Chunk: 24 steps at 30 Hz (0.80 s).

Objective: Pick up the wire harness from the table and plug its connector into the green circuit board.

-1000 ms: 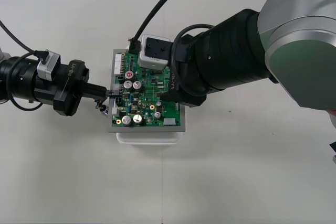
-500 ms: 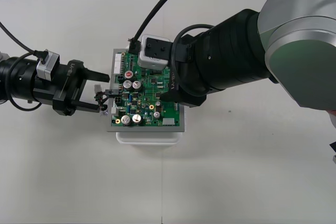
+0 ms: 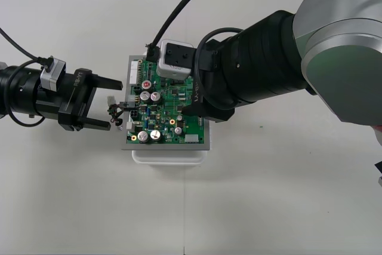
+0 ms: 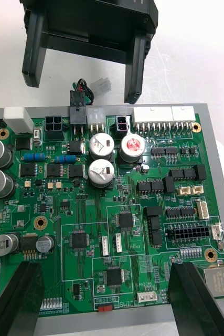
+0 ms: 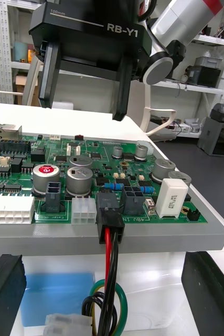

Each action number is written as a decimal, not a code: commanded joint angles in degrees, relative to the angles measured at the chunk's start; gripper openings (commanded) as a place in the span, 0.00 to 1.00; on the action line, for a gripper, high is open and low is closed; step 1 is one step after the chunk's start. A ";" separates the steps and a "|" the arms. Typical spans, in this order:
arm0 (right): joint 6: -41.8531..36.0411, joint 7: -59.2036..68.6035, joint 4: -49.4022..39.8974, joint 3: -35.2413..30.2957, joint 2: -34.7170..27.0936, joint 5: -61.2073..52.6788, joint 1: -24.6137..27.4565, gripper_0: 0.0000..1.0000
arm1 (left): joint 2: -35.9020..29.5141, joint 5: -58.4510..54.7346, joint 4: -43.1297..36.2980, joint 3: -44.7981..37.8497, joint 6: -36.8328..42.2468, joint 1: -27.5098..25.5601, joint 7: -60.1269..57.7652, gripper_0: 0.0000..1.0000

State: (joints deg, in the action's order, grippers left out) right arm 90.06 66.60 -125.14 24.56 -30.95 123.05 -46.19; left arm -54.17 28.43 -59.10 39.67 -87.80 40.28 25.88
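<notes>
The black plug (image 5: 110, 215) of the wire harness (image 3: 114, 113) is seen seated in a header on the edge of the green circuit board (image 3: 170, 111) that faces the left tool (image 3: 115, 107). The red, black and green wires (image 5: 109, 273) are draped down from the plug over the grey plate (image 5: 117, 239) under the board, and are looped beside the white base (image 3: 170, 157). A small white connector (image 4: 100, 84) is seen just beside the wires, off the board.

The left tool is held level just off that edge with its fingers (image 5: 4, 294) spread wide. The plug and wires lie between them but are not touched.

The right tool (image 4: 105, 299) is hung over the board, also spread wide, and nothing is gripped by it. In the front view the right half of the board is covered by the right arm's dark wrist and its camera (image 3: 174, 58). Silver capacitors (image 4: 105, 157) and a white terminal block (image 4: 156, 115) are stood close behind the plug. The surrounding desk (image 3: 268, 195) is plain and light.
</notes>
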 commanded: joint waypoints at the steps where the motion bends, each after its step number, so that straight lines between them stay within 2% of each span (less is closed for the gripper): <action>1: -0.06 -1.91 -1.68 -0.91 0.89 -0.35 0.05 0.69 | -2.96 -0.13 0.13 0.06 -2.20 1.91 -0.66 0.82; 14: -0.06 -2.35 -1.68 -1.70 0.01 -1.41 0.05 0.69 | -9.11 3.56 -5.85 -0.30 -2.20 1.91 -1.97 0.80; 24: -0.06 -3.49 -1.68 -3.29 -1.83 -3.25 0.14 0.69 | -10.17 12.35 -8.13 -7.33 -2.20 1.91 -11.73 0.80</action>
State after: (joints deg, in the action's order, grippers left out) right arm 90.06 66.03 -125.14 23.84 -31.05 121.20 -46.19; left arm -61.85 39.12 -65.68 35.98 -87.80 40.29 22.48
